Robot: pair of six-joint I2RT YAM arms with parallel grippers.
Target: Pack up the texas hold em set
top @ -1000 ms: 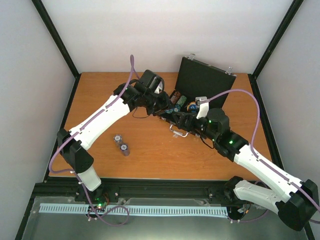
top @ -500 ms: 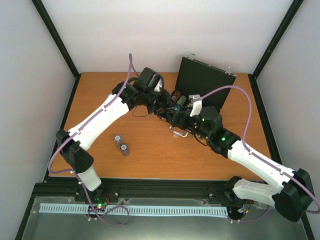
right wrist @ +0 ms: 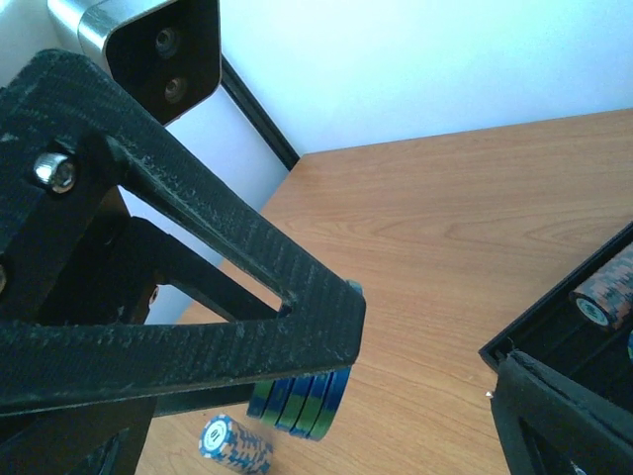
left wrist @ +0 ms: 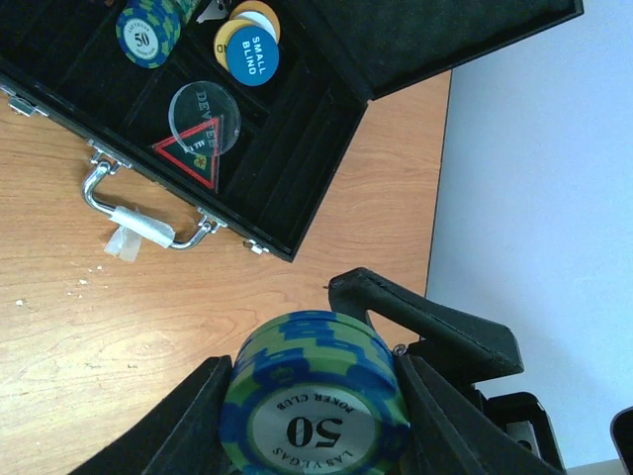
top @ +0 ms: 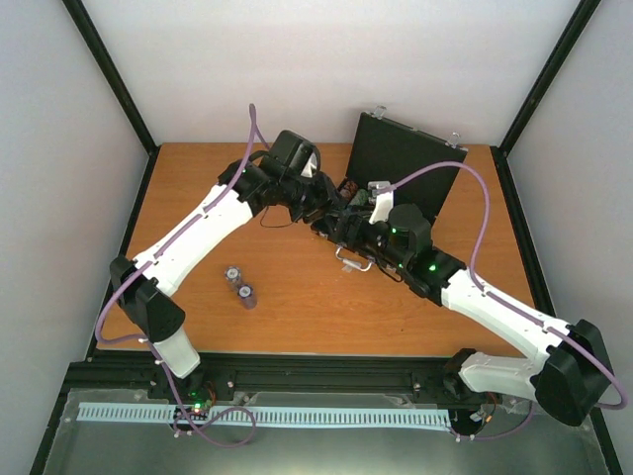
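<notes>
- Far left, on the table (top: 188,178): two loose chip stacks (top: 233,275) stand well apart from the case, not yet packed.
- Your left hand (left wrist: 315,396): clamped on a blue-and-green chip stack (left wrist: 316,430) printed "50" and "LAS VEGAS POKER CLUB", held near the case's front edge.
- Your right hand (right wrist: 430,336): fingers apart, nothing between them. Over the last second it has swung in beside the left hand, so a handover looks likely.
- Case (left wrist: 326,188): open. Inside sit a packed stack (left wrist: 148,35) marked "50", a blue disc (left wrist: 252,54) reading "SMALL BLIND", and a clear disc (left wrist: 203,114), apparently "DEALER", over the tip of a red triangle (left wrist: 188,158).
</notes>
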